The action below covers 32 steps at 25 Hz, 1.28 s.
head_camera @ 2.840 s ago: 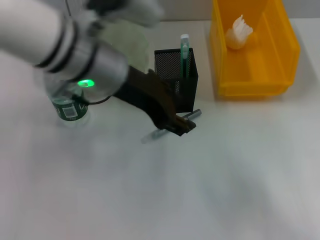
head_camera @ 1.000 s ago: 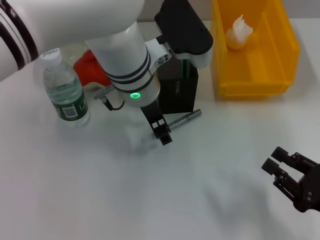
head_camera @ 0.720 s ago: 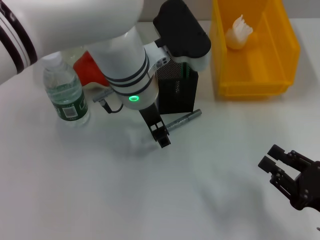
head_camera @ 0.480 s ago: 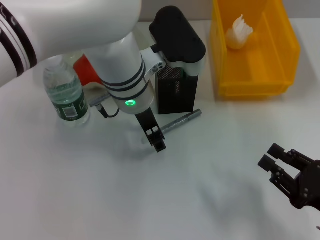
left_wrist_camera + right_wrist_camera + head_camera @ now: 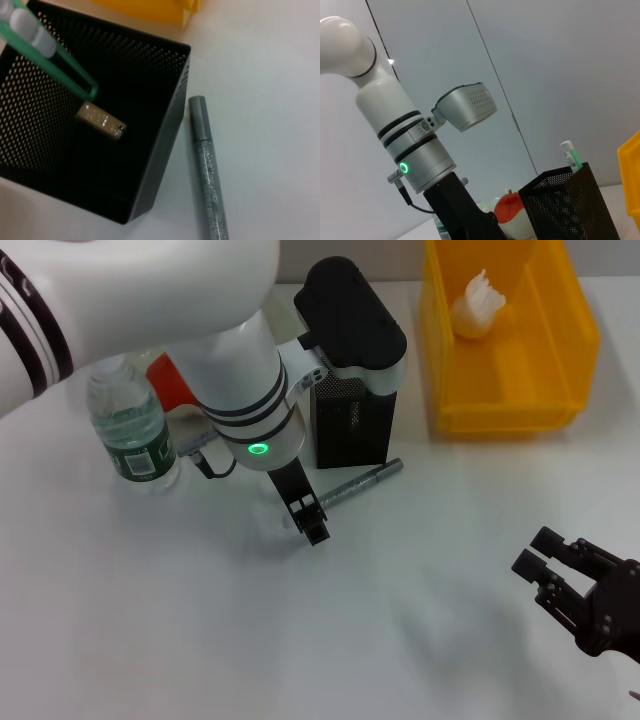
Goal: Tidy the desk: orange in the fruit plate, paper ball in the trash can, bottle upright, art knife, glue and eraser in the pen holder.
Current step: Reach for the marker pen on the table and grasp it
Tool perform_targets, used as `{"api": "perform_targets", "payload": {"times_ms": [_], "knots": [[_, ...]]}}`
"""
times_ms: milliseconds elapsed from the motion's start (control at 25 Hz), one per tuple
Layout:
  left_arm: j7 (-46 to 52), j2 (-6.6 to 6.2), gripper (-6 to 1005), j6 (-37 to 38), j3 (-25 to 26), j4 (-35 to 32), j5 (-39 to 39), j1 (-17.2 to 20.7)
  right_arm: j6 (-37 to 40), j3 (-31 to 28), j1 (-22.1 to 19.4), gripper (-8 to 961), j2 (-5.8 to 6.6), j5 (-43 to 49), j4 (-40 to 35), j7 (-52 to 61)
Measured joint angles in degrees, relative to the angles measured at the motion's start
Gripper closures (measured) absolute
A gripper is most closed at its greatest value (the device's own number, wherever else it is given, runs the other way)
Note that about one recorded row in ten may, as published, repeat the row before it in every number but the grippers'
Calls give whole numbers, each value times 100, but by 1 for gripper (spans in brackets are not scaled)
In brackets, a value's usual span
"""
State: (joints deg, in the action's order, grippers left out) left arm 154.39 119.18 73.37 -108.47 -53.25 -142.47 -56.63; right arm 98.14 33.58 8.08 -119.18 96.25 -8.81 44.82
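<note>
Beside the pen holder (image 5: 165, 150), a glittery grey pen.

The black mesh pen holder (image 5: 100, 145) stands upright, holding a green art knife (image 5: 50, 60) leaning in one corner and a small tan eraser (image 5: 102, 120) on its bottom. Just beside its front wall a silver glittery pen lies flat on the worktop. A clear water bottle (image 5: 130, 430) with green label stands upright. A white paper ball (image 5: 478, 302) sits in the yellow trash can (image 5: 560, 360).
</note>
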Motion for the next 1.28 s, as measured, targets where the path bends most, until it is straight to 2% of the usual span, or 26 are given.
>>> {"api": "perform_targets", "payload": {"times_ms": [480,680,920,1280], "knots": [[-49,0,435,-31,-54,-48,8,4,-68,-1,1,547,0,8,2,0],[-56,0,428,-35,-105,-99,9,3,-79,-1,5,547,0,9,2,0],[-55,0,569,-35,-243,-114,16,-12,-79,-2,19,546,0,9,2,0],[-49,0,568,-43,-255,-118,18,-11,-122,-1,28,546,-1,9,1,2]]}}
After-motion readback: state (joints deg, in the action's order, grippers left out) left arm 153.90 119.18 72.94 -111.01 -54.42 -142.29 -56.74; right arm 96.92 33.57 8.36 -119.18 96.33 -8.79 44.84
